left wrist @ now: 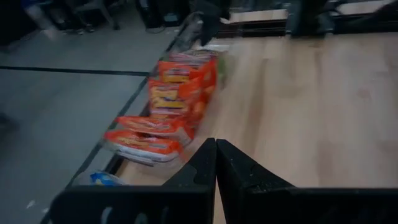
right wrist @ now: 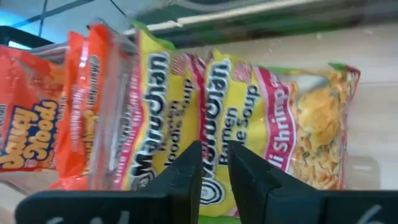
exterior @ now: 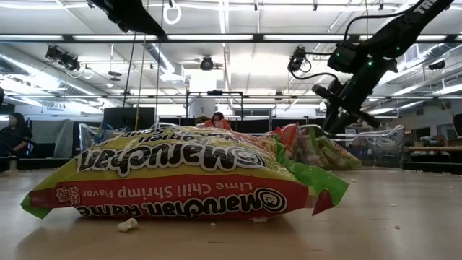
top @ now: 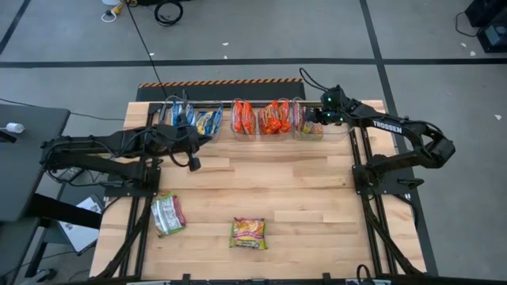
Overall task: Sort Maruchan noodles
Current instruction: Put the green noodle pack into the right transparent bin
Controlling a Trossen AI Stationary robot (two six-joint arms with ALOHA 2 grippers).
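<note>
Two yellow-green and pink-red Maruchan packets lie flat on the table, one (top: 168,214) near the left edge and one (top: 248,233) (exterior: 180,177) at the near middle. Along the far edge, clear bins hold blue-yellow packets (top: 190,119), orange-red packets (top: 261,117) (left wrist: 168,106) and yellow-green packets (top: 309,127) (right wrist: 273,118), standing or leaning on edge. My left gripper (top: 192,164) (left wrist: 216,152) hovers shut over bare wood in front of the blue bin. My right gripper (top: 314,121) (exterior: 333,124) (right wrist: 214,158) sits over the yellow-green bin, its fingers a narrow gap apart just above those packets.
The clear bins' walls (exterior: 382,144) stand in a row along the far edge, next to a striped black strip (top: 210,82). Bare wood (top: 285,182) stretches between the bins and the two loose packets. A small white crumb (exterior: 127,224) lies near the front packet. People sit in the room beyond.
</note>
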